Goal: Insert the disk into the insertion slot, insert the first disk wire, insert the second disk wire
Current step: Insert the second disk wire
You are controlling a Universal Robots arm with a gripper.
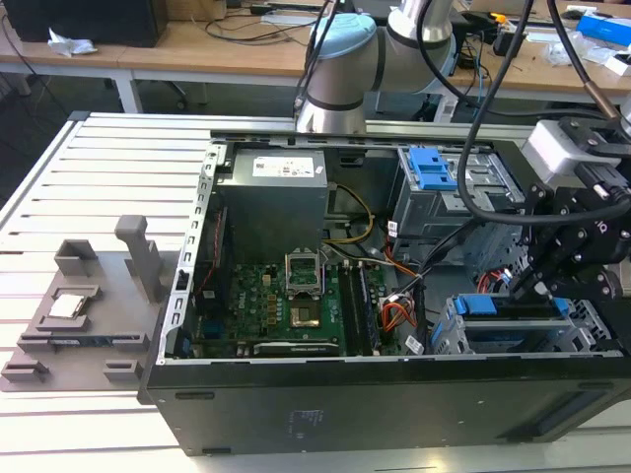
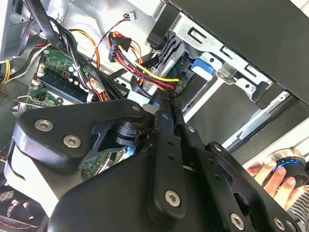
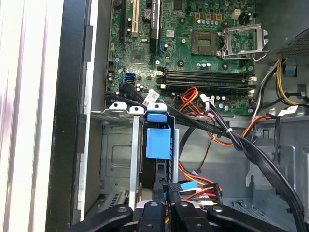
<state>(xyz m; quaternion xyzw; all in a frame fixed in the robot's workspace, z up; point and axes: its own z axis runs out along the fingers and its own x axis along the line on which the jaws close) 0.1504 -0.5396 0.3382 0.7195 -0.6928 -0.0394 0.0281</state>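
Jaws of the gripper [image 3: 166, 191] pinch shut on a black wire connector [image 3: 175, 186] at the near end of the disk [image 3: 158, 143], whose blue carrier sits seated in the insertion slot [image 3: 120, 150] at the exterior view's right of the open computer case [image 1: 296, 414]. Work appears to be at a disk-wire step; seating it calls for a straight push. Beyond lie red and orange power wires [image 3: 193, 96], then the motherboard [image 3: 193, 43]. A person's hand [image 2: 273, 176] rests nearby. Labels are unreadable.
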